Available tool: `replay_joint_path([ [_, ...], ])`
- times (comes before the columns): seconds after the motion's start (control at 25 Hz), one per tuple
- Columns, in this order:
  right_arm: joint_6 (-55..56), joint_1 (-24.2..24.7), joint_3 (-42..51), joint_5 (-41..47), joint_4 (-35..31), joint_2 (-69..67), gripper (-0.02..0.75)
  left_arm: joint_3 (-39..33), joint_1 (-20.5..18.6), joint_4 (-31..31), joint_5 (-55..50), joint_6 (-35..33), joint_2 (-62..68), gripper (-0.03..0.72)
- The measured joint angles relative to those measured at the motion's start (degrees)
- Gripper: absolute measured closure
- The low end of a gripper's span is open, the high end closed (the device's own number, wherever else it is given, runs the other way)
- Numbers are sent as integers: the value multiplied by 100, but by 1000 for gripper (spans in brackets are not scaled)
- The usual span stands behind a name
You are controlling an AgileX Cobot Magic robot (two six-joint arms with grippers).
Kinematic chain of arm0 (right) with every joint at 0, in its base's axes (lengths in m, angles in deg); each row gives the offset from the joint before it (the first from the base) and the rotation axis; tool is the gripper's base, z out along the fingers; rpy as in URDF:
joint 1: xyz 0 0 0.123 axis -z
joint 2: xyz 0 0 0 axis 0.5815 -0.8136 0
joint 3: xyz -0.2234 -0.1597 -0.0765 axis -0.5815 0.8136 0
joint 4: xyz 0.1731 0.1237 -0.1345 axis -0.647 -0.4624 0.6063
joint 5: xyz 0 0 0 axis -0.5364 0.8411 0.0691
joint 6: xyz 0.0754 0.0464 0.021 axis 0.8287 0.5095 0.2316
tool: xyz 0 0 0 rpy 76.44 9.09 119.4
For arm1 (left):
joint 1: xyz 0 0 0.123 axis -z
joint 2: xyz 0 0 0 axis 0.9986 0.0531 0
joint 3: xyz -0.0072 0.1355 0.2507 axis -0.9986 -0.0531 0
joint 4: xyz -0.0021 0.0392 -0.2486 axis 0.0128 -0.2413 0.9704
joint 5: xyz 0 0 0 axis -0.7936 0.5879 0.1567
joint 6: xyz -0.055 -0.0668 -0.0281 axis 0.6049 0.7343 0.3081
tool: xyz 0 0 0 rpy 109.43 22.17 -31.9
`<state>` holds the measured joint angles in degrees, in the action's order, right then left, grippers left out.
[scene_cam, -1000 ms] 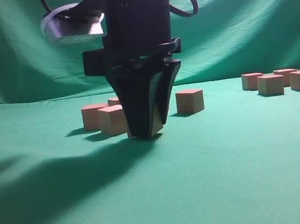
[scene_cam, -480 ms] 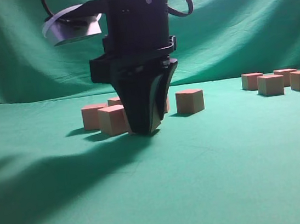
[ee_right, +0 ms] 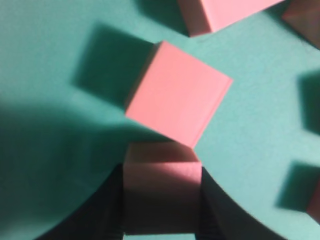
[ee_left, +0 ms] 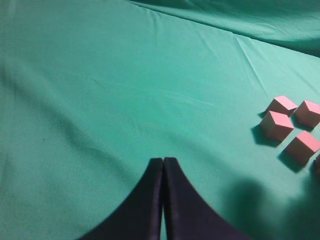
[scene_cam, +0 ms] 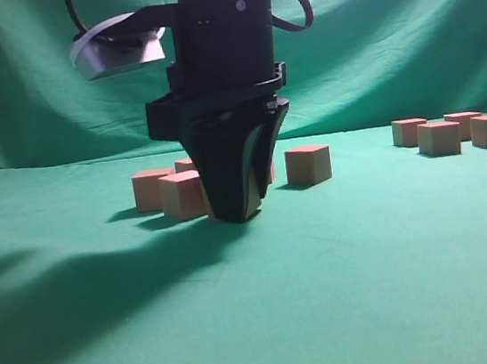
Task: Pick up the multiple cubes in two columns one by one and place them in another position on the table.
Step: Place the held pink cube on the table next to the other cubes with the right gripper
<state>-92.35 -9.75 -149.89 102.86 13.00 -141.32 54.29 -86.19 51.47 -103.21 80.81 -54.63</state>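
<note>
My right gripper (scene_cam: 240,211) reaches to the middle of the table (scene_cam: 371,264), tips down close to the cloth. In the right wrist view it (ee_right: 162,200) is shut on a pink cube (ee_right: 162,192). The fingers partly hide that cube in the exterior view. A loose cube (ee_right: 177,95) lies just ahead of it, rotated. Three more cubes (scene_cam: 182,195) sit left of the gripper and one (scene_cam: 308,164) to its right. Several cubes (scene_cam: 440,137) form a cluster at far right. My left gripper (ee_left: 163,162) is shut and empty above bare cloth, with cubes (ee_left: 276,125) off to its right.
A wrinkled green backdrop (scene_cam: 404,35) hangs behind the table. The right arm's wrist camera (scene_cam: 113,46) juts out at upper left. A broad dark shadow (scene_cam: 80,302) lies on the cloth at front left. More cubes touch the right wrist view's edges (ee_right: 225,12).
The right gripper, still holding its cube, has shifted slightly away from the camera and stays low at the cloth. The cube's lower corner no longer shows below the fingers. The loose cubes have not moved.
</note>
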Motion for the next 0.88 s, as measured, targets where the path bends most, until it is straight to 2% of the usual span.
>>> replay_joint_path([
  [0.04, 0, 0, 0, 0, -11, -9, 482, 0, 0, 0, 0, 0, 0, 688],
  [0.32, 0, 0, -12, 80, -1, -24, 202, 0, 0, 0, 0, 0, 0, 688],
  [0.48, 0, 0, -88, 340, -25, -13, 206, 0, 0, 0, 0, 0, 0, 688],
  [0.52, 0, 0, -144, 496, -43, -39, 164, 0, 0, 0, 0, 0, 0, 688],
  [0.56, 0, 0, -224, 653, -55, -68, 181, 0, 0, 0, 0, 0, 0, 688],
  [0.88, 0, 0, -1496, 1737, -299, -118, 181, 0, 0, 0, 0, 0, 0, 688],
])
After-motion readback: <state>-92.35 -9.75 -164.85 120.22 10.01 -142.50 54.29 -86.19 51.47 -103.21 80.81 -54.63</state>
